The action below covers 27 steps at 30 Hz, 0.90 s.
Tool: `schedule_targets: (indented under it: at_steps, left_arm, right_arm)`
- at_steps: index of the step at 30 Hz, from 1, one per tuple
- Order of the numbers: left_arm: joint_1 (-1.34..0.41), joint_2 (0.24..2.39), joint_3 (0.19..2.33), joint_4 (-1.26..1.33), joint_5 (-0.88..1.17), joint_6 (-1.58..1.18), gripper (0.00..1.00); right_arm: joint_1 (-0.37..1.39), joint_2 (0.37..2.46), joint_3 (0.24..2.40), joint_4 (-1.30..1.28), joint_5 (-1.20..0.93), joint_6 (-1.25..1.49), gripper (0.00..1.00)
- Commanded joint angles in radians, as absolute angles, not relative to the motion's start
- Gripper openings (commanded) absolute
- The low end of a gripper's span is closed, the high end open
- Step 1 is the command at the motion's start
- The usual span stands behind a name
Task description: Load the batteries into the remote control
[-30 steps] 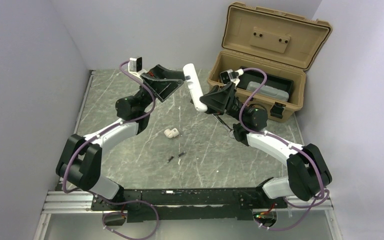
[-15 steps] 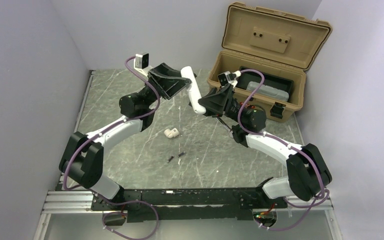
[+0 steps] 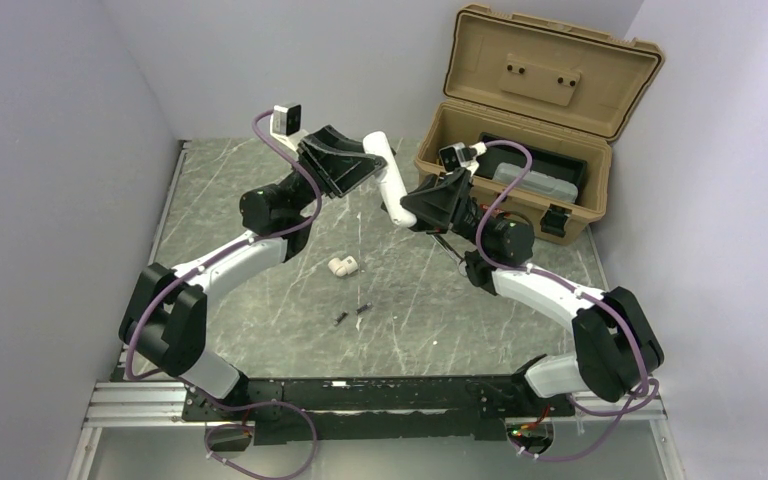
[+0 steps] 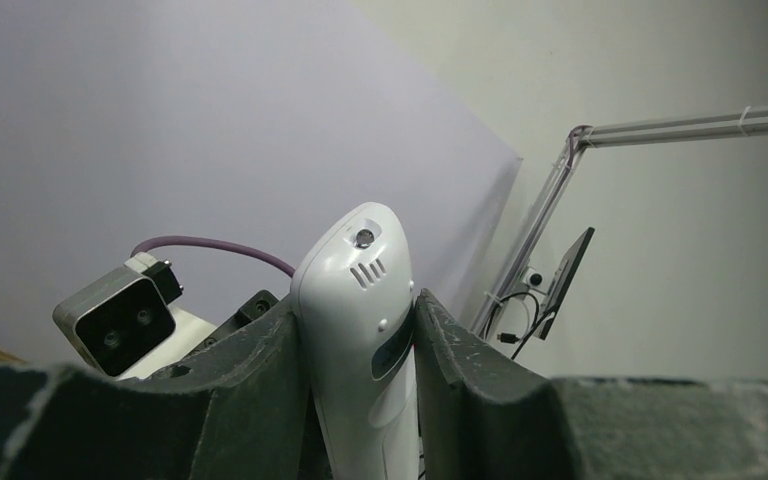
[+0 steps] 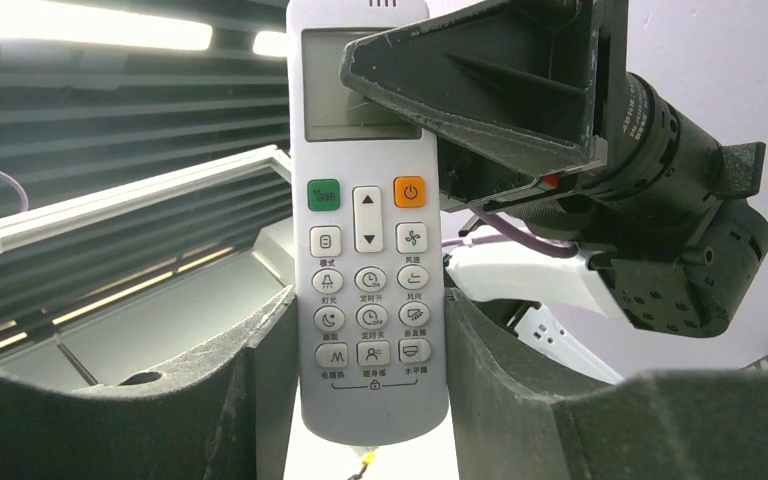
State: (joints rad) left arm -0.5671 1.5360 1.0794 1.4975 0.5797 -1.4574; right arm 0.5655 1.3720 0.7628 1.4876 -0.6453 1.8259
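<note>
- The small flat white rectangular plastic remote control (image 3: 388, 178) is held up in the air, around 12 o'clock from the middle of the grey marbled surface (image 3: 430, 320).
- Its rounded top end is clamped by the left gripper (image 3: 368, 160), reached in from 9 o'clock. Both fingers are seen pressed against its sides in the left wrist view.
- Its lower end is pinched by the right gripper (image 3: 407, 208) from roughly 4 o'clock, with the button face turned to that wrist camera.
- The two tiny slim dark cylindrical batteries (image 3: 351, 313) are seen lying on the surface near each other, well apart from the remote control, at about 6 o'clock from it.
- A stubby white plastic pipe fitting (image 3: 341, 266) is sat near the batteries, at their 11 o'clock.
- An open tan plastic toolbox (image 3: 600, 90) is parked at 2 o'clock.
</note>
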Motion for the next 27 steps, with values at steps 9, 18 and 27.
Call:
schedule_targets:
  at_steps: [9, 18, 27]
  left_arm:
    - [-0.588, 1.483, 1.048, 1.666, 0.631, -1.454, 0.00]
    - [-0.584, 1.487, 0.984, 1.663, 0.634, -1.462, 0.00]
    - [-0.538, 1.508, 0.768, 1.658, 0.736, -1.397, 0.00]
  right_arm:
    - [0.494, 1.391, 0.774, 1.690, -0.664, 1.738, 0.90]
    - [0.352, 1.315, 0.707, 1.549, -0.753, 1.605, 1.00]
    - [0.277, 0.996, 0.708, 0.502, -0.727, 0.867, 1.00]
